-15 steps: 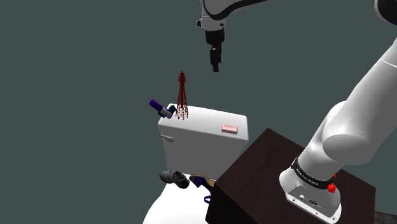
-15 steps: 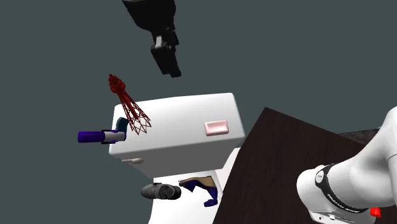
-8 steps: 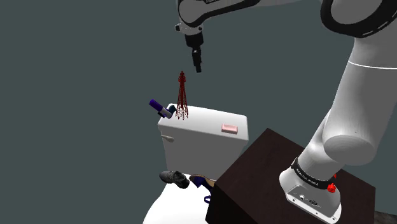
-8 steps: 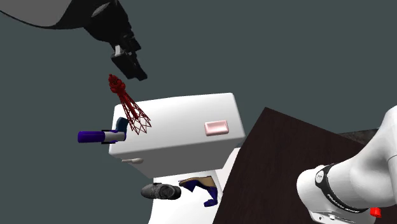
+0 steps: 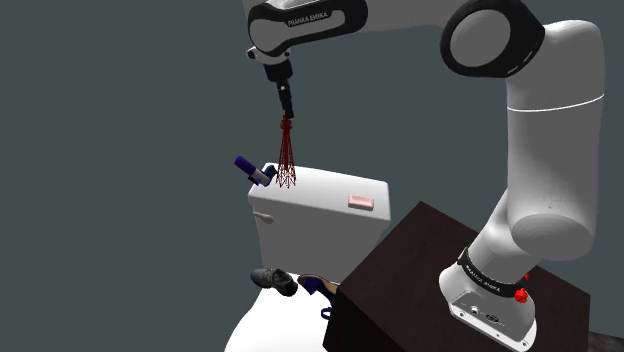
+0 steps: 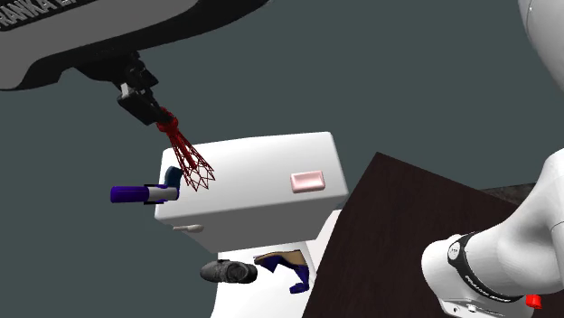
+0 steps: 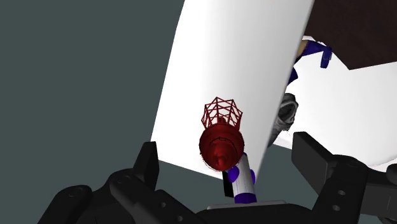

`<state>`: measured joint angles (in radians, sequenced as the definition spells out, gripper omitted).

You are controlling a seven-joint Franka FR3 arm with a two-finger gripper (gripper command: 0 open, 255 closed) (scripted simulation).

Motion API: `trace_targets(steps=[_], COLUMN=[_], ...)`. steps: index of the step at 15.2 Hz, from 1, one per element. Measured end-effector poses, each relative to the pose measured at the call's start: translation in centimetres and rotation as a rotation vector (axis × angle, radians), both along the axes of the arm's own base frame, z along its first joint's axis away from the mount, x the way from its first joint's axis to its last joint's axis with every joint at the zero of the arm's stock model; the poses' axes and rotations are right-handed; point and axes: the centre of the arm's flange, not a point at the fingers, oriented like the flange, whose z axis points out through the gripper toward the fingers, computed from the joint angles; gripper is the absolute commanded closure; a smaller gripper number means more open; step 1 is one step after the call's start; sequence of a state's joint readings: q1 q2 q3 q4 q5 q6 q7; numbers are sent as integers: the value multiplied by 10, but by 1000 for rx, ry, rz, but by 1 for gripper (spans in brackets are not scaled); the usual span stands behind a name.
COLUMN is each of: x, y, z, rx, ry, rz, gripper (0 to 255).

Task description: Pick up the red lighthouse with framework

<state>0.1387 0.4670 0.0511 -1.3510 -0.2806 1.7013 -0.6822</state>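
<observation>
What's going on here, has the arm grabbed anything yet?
Not yet. The white Franka arm has its black gripper open at the top of the red lattice lighthouse, which stands upright on the white toilet tank. In the wrist view the fingers stand apart on either side of the lighthouse's domed top without touching it. A pink bar and a purple-and-white object also lie on the tank.
</observation>
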Motion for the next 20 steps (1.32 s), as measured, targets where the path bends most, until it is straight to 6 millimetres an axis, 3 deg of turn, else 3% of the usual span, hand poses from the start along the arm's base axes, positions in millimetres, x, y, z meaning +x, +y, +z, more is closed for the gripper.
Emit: trace_targets(steps=[6,7,17,20], x=[2,3,3,2], y=[1,1,1,1], z=[-30,-31,-32,-23], rx=[-1,-1,-1,-1], ry=[1,0,-2,0], rz=[5,5,5,5], gripper=[0,255,255,255])
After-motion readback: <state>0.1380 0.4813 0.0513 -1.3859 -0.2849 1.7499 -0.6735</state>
